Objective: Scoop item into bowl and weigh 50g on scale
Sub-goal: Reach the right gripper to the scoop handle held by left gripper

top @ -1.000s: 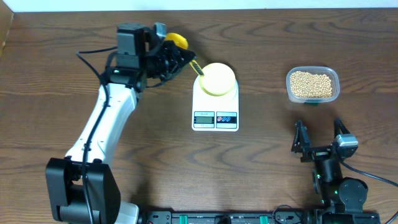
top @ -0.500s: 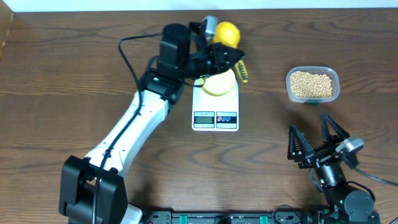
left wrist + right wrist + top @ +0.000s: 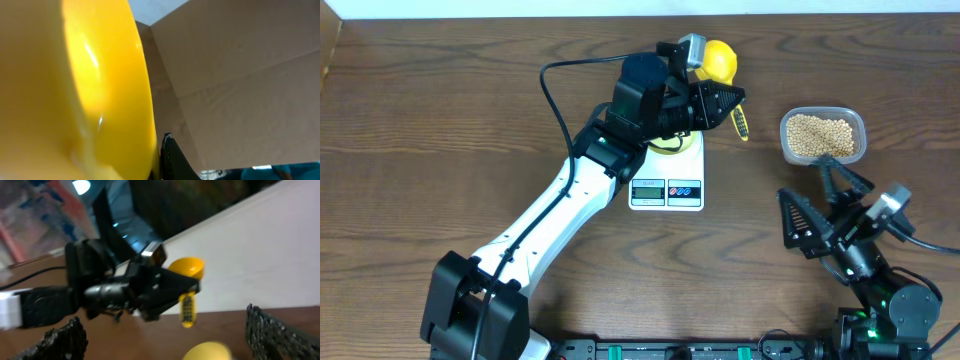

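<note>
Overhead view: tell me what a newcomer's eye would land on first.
The bright yellow scoop, clamped in the left gripper, stands out near the table's far edge, just past the white kitchen scale on the side toward the clear tub of beige beans. Near the front right, the right gripper sits with its jaws wide open, pointing toward the tub.

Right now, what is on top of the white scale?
The pale yellow bowl sits on the scale. The left arm reaches over it and covers most of the bowl, so only its near edge shows and its inside cannot be seen.
</note>
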You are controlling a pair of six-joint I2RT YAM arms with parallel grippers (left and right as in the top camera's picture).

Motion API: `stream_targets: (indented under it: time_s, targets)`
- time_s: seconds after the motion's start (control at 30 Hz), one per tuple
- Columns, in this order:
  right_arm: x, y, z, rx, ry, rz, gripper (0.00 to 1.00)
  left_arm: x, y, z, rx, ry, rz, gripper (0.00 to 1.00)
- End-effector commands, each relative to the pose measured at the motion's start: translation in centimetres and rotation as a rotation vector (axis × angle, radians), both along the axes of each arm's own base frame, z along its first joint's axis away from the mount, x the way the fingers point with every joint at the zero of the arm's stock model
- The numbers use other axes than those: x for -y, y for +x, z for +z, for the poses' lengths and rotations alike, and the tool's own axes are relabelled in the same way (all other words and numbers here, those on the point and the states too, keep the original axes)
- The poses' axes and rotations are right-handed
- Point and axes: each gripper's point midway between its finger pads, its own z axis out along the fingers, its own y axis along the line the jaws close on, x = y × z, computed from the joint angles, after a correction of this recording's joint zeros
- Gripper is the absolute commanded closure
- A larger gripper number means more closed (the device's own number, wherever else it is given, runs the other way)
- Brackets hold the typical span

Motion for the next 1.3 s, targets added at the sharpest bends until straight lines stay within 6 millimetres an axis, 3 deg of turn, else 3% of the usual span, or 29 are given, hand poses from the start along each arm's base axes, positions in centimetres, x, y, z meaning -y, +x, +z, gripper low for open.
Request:
stream_targets:
  time_s: [0.0, 0.17, 0.27, 0.4, 0.7, 0.83, 0.87, 0.97, 1.2, 1.27]
  targets:
    - [-1.5, -0.7, -0.6, -0.069, 0.015, 0.131, 0.01, -0.4, 0.4, 2.0, 0.062, -0.010, 0.023, 0.93]
    - [0.5, 0.4, 1.4, -0.078, 0.189, 0.051, 0.02, -0.4, 0.6, 2.2, 0.107, 0.004, 0.018, 0.93]
    - [0.7, 0.3, 2.8, -0.079, 0.244, 0.065, 0.07, -1.2, 1.4, 2.1, 0.114, 0.014, 0.058, 0.93]
    - [0.8, 1.0, 4.4, -0.159, 0.317, 0.084, 0.04, -3.3, 3.6, 2.6, 0.138, 0.012, 0.148, 0.92]
    - [1.1, 6.2, 3.1, -0.602, 0.676, 0.139, 0.01, -4.0, 4.3, 3.2, 0.118, -0.024, 0.177, 0.92]
    - [-0.2, 7.6, 2.0, -0.689, 0.732, 0.201, 0.01, -3.9, 4.2, 3.7, 0.126, -0.045, 0.167, 0.93]
    - [-1.7, 8.0, 1.6, -0.722, 0.738, 0.251, 0.01, -3.8, 4.2, 4.2, 0.113, -0.075, 0.172, 0.93]
    - [-3.3, 8.3, 1.7, -0.715, 0.732, 0.300, 0.01, -3.8, 4.2, 4.8, 0.127, -0.093, 0.173, 0.93]
    - [-5.0, 9.6, 0.7, -0.723, 0.766, 0.280, 0.01, -2.9, 2.9, 5.3, 0.010, -0.179, 0.102, 0.93]
    - [-5.4, 9.8, 0.5, -0.727, 0.769, 0.280, 0.08, -2.7, 2.5, 5.4, -0.017, -0.200, 0.078, 0.93]
